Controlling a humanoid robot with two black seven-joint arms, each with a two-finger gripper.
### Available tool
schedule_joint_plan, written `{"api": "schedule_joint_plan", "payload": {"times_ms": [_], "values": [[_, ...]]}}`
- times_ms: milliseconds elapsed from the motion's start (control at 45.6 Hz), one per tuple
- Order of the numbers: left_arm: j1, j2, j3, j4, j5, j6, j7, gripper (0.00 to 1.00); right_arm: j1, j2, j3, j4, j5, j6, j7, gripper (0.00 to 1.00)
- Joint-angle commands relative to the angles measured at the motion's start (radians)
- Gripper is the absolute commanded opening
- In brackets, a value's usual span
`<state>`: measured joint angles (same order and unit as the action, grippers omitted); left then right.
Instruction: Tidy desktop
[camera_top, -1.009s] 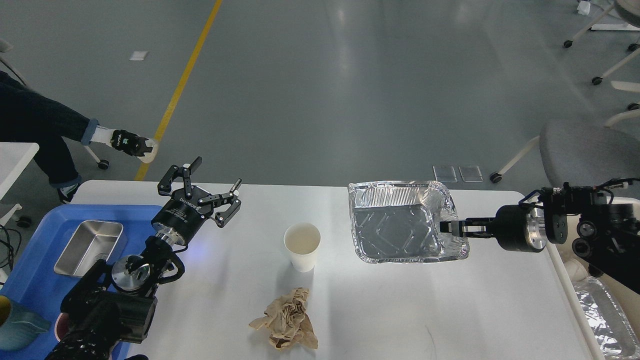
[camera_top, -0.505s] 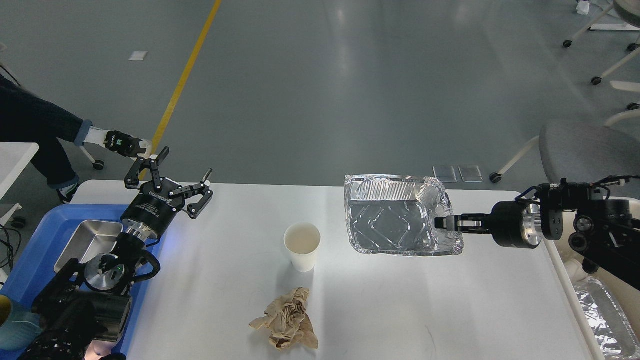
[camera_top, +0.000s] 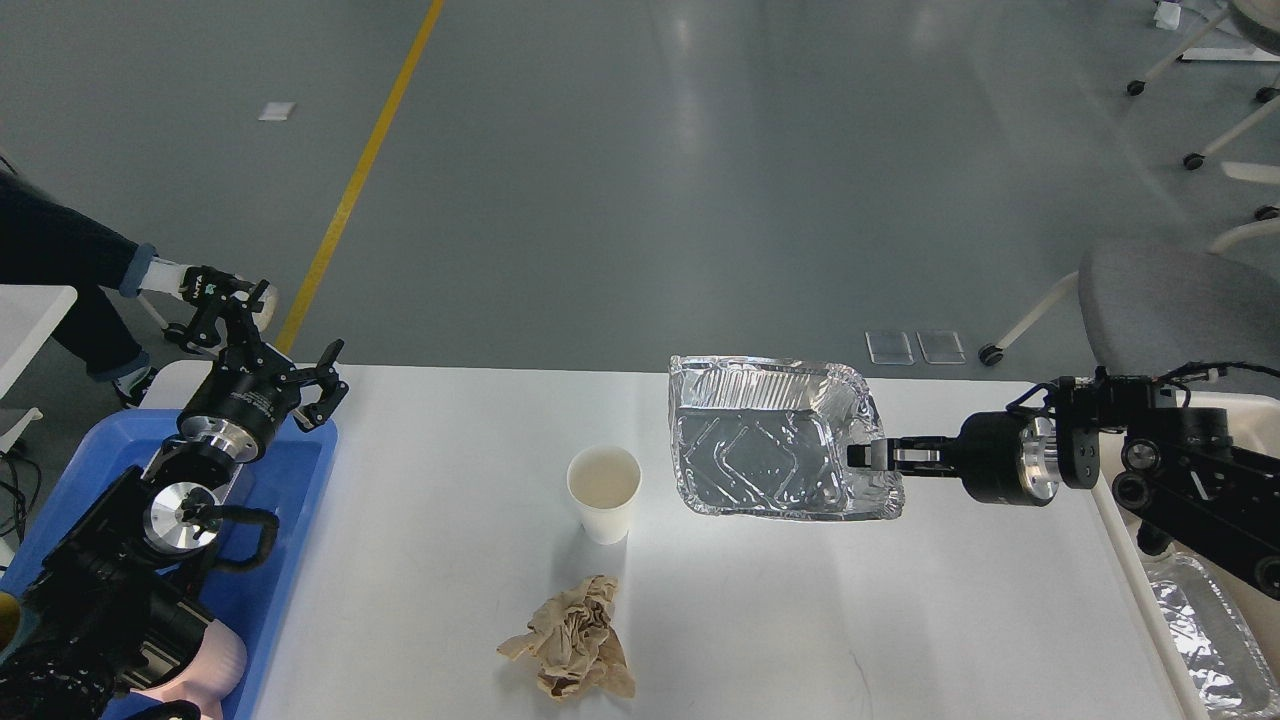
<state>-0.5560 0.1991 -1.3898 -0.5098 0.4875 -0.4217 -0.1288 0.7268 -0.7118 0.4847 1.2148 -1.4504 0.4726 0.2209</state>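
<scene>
The white desktop (camera_top: 800, 620) fills the lower view. A crumpled aluminium foil tray (camera_top: 775, 450) is held off the desktop at centre right, tilted. My right gripper (camera_top: 862, 455) is shut on the tray's right rim. A white paper cup (camera_top: 604, 492) stands upright left of the tray. A crumpled brown paper ball (camera_top: 572, 650) lies near the front edge. My left gripper (camera_top: 262, 335) is open and empty, above the far end of the blue tray (camera_top: 300, 490) at the left.
A cream bin (camera_top: 1190, 620) at the right edge holds another foil tray (camera_top: 1205, 640). A person's leg and shoe (camera_top: 150, 280) are beyond the desktop's far left corner. A grey chair (camera_top: 1170, 300) stands at the far right.
My right gripper has kept the foil tray held up and moved it slightly left. My left arm has swung left and back, from over the desktop to over the blue tray, now covering the metal pan.
</scene>
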Motion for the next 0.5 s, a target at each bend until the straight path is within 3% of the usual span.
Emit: {"api": "schedule_joint_plan", "payload": {"times_ms": [0, 88, 307, 483], "values": [[-0.034, 0.028, 0.139, -0.006, 0.12, 0.162, -0.014, 1.0, -0.003, 0.0, 0.002, 0.0, -0.001, 0.0, 0.0, 0.0], [-0.05, 0.04, 0.23, -0.006, 0.198, 0.214, -0.017, 1.0, -0.003, 0.0, 0.0, 0.0, -0.001, 0.0, 0.0, 0.0], [-0.061, 0.051, 0.316, -0.012, 0.215, 0.215, -0.022, 1.0, -0.003, -0.011, 0.002, 0.003, 0.001, 0.0, 0.0, 0.0], [-0.094, 0.071, 0.367, -0.012, 0.207, 0.132, -0.017, 1.0, -0.003, -0.011, 0.003, 0.005, -0.001, 0.0, 0.0, 0.0]]}}
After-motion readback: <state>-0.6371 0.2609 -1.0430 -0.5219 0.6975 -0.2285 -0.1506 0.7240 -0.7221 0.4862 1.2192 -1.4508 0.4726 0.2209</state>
